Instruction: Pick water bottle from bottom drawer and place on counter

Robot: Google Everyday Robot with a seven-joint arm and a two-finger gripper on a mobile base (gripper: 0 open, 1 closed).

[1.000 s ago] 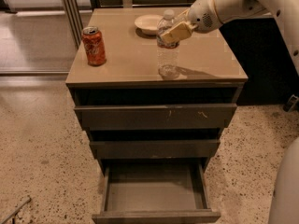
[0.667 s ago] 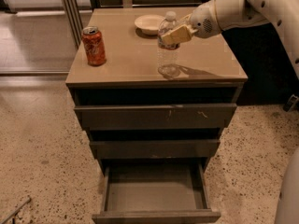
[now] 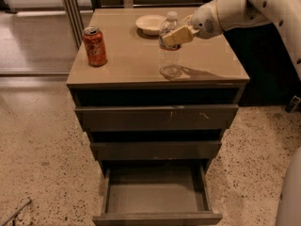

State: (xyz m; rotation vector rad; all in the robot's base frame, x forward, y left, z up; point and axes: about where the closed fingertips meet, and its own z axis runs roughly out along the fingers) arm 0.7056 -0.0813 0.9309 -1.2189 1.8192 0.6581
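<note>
The water bottle (image 3: 169, 51), clear with a white cap, stands upright on the tan counter (image 3: 127, 65), near its right middle. My gripper (image 3: 178, 35) reaches in from the right and is opening around the bottle's upper part, with one tan finger (image 3: 181, 33) across its front. The bottom drawer (image 3: 155, 197) is pulled open and shows only its bare inside.
A red-orange soda can (image 3: 95, 46) stands at the counter's left. A shallow white bowl (image 3: 150, 23) sits at the back, just left of the bottle. The two upper drawers (image 3: 157, 118) are closed. Speckled floor surrounds the cabinet, and a dark wall stands to the right.
The arm has shifted slightly to the right. The bottle stays upright at the same spot on the counter with the gripper still at its upper part.
</note>
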